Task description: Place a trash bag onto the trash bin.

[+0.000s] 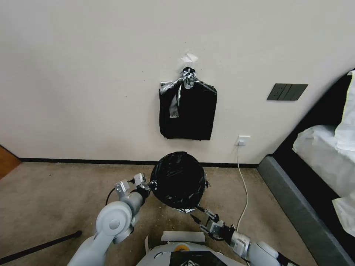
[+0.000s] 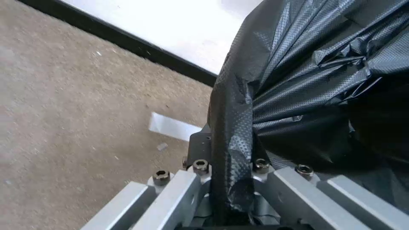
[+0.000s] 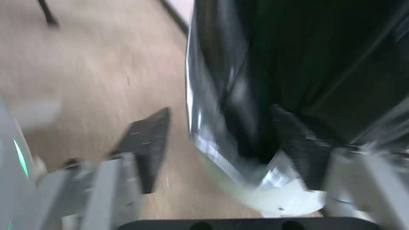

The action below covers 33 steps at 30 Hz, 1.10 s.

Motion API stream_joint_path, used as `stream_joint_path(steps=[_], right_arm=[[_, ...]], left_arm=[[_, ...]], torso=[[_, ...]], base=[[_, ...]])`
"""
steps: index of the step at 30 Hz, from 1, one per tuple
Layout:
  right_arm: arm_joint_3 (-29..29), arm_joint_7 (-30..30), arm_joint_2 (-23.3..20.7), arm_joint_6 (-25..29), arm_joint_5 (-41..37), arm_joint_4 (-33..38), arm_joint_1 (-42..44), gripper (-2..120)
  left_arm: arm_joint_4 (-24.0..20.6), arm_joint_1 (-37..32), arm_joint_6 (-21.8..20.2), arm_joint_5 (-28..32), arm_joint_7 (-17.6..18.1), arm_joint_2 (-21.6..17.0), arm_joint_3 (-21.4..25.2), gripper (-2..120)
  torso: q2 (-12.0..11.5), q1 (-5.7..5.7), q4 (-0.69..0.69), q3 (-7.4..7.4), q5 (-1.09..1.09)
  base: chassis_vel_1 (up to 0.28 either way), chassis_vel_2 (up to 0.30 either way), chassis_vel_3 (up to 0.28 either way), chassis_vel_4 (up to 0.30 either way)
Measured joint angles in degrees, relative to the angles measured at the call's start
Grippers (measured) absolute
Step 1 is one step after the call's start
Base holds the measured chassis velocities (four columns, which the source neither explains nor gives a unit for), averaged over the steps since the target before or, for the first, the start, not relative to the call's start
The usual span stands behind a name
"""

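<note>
Bag draped over bin, left claw pinching the hem, right claw spread at the near rim.

Head view: trash bag [image 1: 179,179] covers the trash bin's mouth on the carpet [image 1: 55,192] below the stack of bags [image 1: 188,115] hung on the wall. Left claw [image 1: 149,184] is at the bag's left edge; right claw [image 1: 201,215] is just under the near edge.
Left wrist view: left claw [image 2: 230,188] is clenched on a fold of bag film, pulled taut. Keep that tension steady or the thin film could tear.
Right wrist view: right claw [image 3: 221,150] is released, jaws straddling the rim, cream trash bin [image 3: 273,198] peeking out below the film. Judgement: seat one finger inside and one outside, then tuck the hem down evenly.
</note>
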State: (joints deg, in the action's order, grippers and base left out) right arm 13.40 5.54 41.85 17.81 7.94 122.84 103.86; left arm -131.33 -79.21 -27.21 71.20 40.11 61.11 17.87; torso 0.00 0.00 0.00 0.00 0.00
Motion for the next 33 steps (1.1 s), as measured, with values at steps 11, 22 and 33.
stream_joint_path(steps=[11, 22, 33], right_arm=[[1.97, -6.13, -4.29, -16.47, -16.36, 18.93, 3.92, 57], [-9.56, -24.48, -7.59, -42.83, -53.78, 20.95, -25.28, 18], [-26.78, -46.01, 1.63, -56.24, -79.96, 19.86, -51.61, 0]], left_arm=[[1.52, -1.62, 6.64, -16.04, -6.47, 0.23, -4.85, 1], [2.9, -1.97, 9.96, -28.3, -7.59, 1.76, -12.31, 1], [3.16, -1.74, 8.86, -33.64, -7.08, 3.3, -15.01, 1]], torso=[[0.0, 0.0, 0.0, 0.0, -0.01], [-0.01, 0.0, 0.0, 0.01, 0.01], [-0.01, 0.01, -0.01, 0.01, -0.01]], base=[[0.0, 0.0, 0.0, 0.0], [0.0, 0.0, 0.0, 0.0], [0.0, 0.0, 0.0, 0.0]])
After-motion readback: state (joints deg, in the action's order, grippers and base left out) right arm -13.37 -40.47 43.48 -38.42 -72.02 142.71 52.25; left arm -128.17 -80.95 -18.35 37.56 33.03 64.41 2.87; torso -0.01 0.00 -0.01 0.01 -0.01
